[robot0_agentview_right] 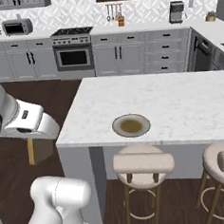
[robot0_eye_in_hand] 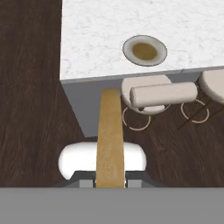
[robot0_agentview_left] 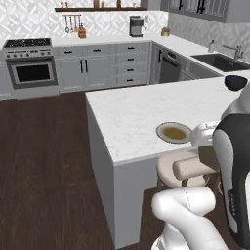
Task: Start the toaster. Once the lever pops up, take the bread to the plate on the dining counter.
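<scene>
My gripper [robot0_eye_in_hand: 110, 179] is shut on the bread [robot0_eye_in_hand: 109, 131], a golden-brown slice seen edge-on, reaching away from the fingers. In the right base view the bread [robot0_agentview_right: 31, 151] hangs under the hand, over the dark floor left of the dining counter [robot0_agentview_right: 180, 104]. The tan plate [robot0_agentview_right: 131, 125] with a brown centre lies near the counter's front edge, right of the bread and apart from it. The hand view has the plate [robot0_eye_in_hand: 145, 51] on the marble top [robot0_eye_in_hand: 96, 35] beyond the slice's tip. It also shows in the left base view [robot0_agentview_left: 174, 132]. The toaster and its lever are out of view.
Padded stools [robot0_agentview_right: 143, 161] stand under the counter's front edge, just below the plate. A dark bowl [robot0_agentview_left: 236, 82] sits at the counter's far right. A stove [robot0_agentview_right: 73, 50] and grey cabinets line the back wall, with a grey boxy appliance [robot0_agentview_right: 17, 27] on the worktop.
</scene>
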{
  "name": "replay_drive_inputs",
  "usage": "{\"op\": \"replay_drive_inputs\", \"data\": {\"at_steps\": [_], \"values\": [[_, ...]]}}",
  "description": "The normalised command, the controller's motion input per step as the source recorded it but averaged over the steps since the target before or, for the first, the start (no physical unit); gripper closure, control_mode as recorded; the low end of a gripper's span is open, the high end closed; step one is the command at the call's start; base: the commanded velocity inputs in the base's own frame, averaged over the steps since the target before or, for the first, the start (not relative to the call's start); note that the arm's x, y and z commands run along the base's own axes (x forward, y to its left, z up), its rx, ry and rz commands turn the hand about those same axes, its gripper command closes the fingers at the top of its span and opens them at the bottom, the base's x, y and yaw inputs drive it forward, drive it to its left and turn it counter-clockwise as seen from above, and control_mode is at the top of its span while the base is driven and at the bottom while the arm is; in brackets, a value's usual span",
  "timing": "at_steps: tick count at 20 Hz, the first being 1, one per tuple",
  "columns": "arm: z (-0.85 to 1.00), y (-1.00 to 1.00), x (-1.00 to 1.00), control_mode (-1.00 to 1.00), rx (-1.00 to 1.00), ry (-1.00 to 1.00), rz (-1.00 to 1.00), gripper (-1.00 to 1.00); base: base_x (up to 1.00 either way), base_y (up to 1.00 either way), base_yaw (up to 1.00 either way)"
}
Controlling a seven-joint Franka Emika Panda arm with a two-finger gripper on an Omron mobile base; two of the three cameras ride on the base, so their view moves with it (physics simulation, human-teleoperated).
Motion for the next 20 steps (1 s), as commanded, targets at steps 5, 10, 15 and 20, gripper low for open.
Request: {"op": "replay_drive_inputs", "data": {"at_steps": [5,10,15,20], "values": [[0.0,0.0,0.0,1.0,0.0,0.0,0.0,1.0,0.0,-0.44,0.0],[0.0,0.0,0.0,1.0,0.0,0.0,0.0,1.0,0.25,-0.33,0.12],[0.0,0.0,0.0,1.0,0.0,0.0,0.0,1.0,0.32,-0.57,0.15],[0.0,0.0,0.0,1.0,0.0,0.0,0.0,1.0,0.25,-0.66,0.07]]}}
